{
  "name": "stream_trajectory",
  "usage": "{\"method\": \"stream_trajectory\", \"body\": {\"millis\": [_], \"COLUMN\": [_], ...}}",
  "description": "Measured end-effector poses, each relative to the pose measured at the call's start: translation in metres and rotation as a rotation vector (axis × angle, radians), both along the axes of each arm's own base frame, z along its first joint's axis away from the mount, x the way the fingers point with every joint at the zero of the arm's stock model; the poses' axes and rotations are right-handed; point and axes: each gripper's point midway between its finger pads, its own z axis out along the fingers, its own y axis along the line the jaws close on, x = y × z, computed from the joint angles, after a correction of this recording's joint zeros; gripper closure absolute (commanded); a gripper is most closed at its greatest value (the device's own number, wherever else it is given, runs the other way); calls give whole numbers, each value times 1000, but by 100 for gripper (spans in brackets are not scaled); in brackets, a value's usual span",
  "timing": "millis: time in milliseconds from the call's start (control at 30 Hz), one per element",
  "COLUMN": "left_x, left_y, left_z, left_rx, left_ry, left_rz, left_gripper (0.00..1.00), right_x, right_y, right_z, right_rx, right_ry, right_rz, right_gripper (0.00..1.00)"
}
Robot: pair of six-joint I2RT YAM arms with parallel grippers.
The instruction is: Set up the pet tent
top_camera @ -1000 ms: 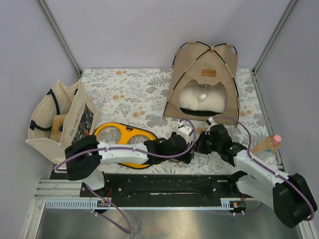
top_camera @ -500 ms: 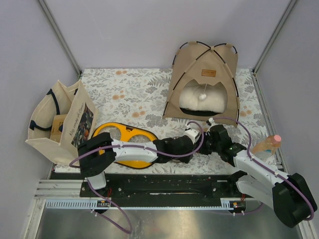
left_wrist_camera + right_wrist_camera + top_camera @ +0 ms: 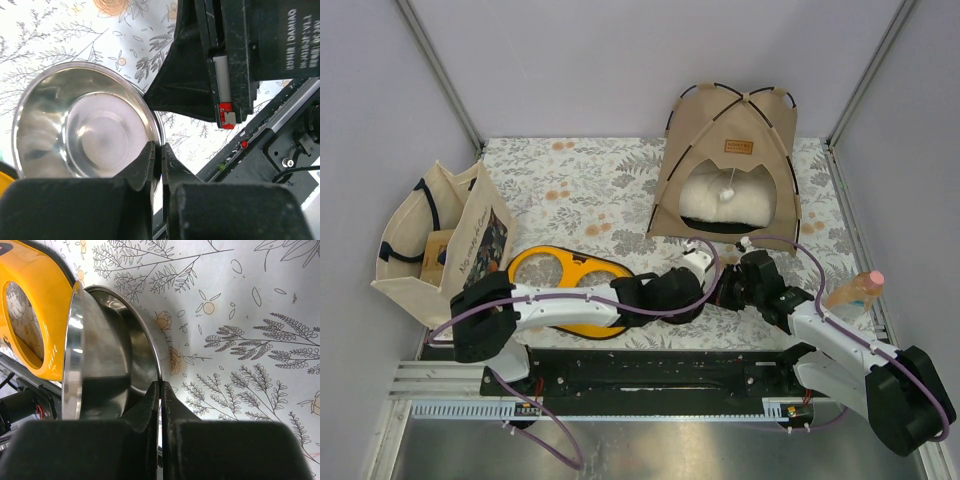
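The tan pet tent (image 3: 725,165) stands upright at the back right on its thin black poles, its pompom hanging in the doorway. Both grippers meet low in front of it, about a hand's width from its floor. My left gripper (image 3: 161,150) is shut on the rim of a steel bowl (image 3: 85,125). My right gripper (image 3: 160,387) is shut on a bowl rim too, where the steel bowls (image 3: 107,355) look like two nested together. In the top view the arms hide the bowls, with the left gripper (image 3: 703,279) and right gripper (image 3: 728,286) almost touching.
A white fluffy cushion (image 3: 720,203) fills the tent. A yellow two-hole bowl stand (image 3: 560,275) lies left of the grippers, under the left arm. A cream tote bag (image 3: 435,240) stands at the far left. A pink-capped bottle (image 3: 855,290) stands near the right wall.
My left gripper has gone from open to shut on the bowl rim, after the left arm reached right towards the right gripper. The right arm has barely moved.
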Motion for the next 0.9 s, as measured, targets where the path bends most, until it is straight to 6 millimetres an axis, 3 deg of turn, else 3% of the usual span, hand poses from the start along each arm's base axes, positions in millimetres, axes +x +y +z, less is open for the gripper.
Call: {"method": "stream_trajectory", "body": {"millis": [300,600,800,900], "left_x": [15,25,35,40], "left_y": [28,66,110,141], "left_z": [44,110,135,141], "left_rx": [-23,-126,-129,-100], "left_ry": [-94,-184,-234,-260], "left_rz": [107,223,360,451], "left_gripper": [100,100,100,100], "right_x": [-1,-2,-4,-3], "right_y": [-1,-2,3,9], "right_z": [7,5,11,31], "right_rx": [9,1,40,103], "right_ry": [-19,-7,5,-24], "right_rz": [-3,-10,-5,-4], "right_gripper": [100,100,100,100]}}
